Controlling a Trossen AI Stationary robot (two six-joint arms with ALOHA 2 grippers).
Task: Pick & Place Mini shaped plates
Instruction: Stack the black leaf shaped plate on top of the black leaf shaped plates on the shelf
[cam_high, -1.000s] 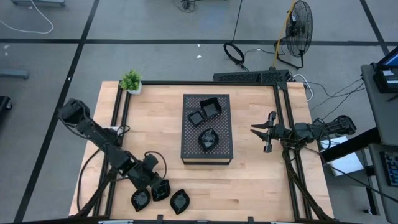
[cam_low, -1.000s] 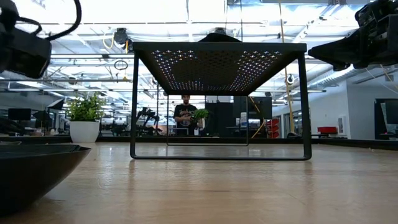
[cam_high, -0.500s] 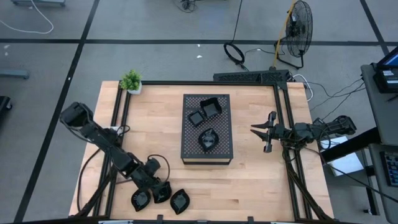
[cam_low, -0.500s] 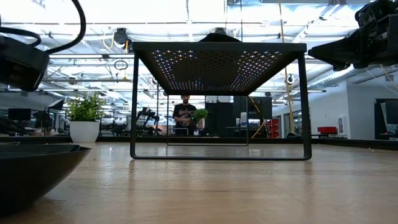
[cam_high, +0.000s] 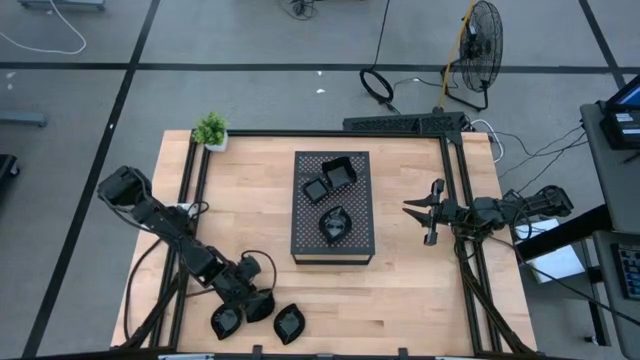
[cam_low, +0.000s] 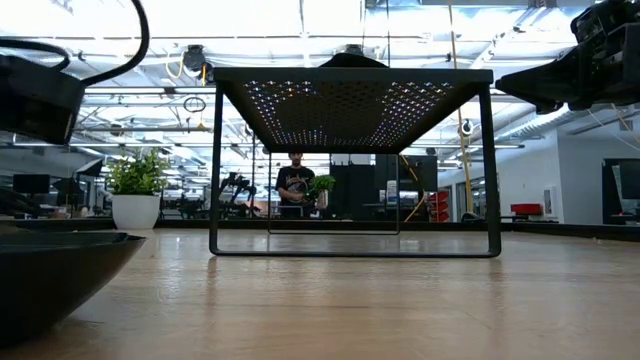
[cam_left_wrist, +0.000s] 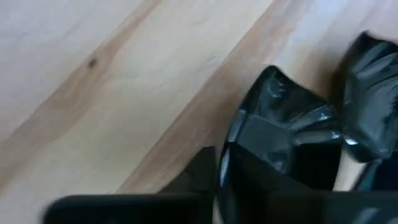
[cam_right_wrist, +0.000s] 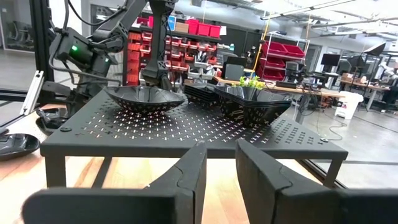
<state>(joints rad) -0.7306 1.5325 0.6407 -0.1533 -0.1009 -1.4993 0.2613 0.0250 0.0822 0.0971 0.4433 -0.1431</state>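
Room: open workshop, wood table (cam_high: 400, 290) with a black frame, small potted plant (cam_high: 210, 130) at the far left corner, a person standing well behind the table in the low view.
Stand: dark perforated stand (cam_high: 332, 206) mid-table, carrying three of the mini shaped plates: two squarish ones (cam_high: 338, 172) at the back, one rounded wavy one (cam_high: 334, 225) nearer the front.
Loose plates: three more sit in a cluster (cam_high: 288, 324) at the near-left edge of the table, close together, some touching.
Left gripper: left gripper (cam_high: 258, 305) is down on the middle plate (cam_left_wrist: 283, 143) of that cluster. Wrist view shows a dark finger against that plate's rim, but I cannot tell if it is pinching or only closing in.
Right gripper: right gripper (cam_right_wrist: 217, 171) hangs above the table beside the stand's right side, fingers a narrow gap apart, nothing between them. Waiting.
Step, my read: grabbing a plate from the cluster to carry it to the stand.
Risk 1: glossy rim, thin bite, so the plate could slip or tip out on the lift.
Risk 2: neighbours sit tight against it, so a lift could drag or flip one, possibly off the near edge.
Risk 3: the stand is already crowded at the back, so a careless drop could knock those plates.
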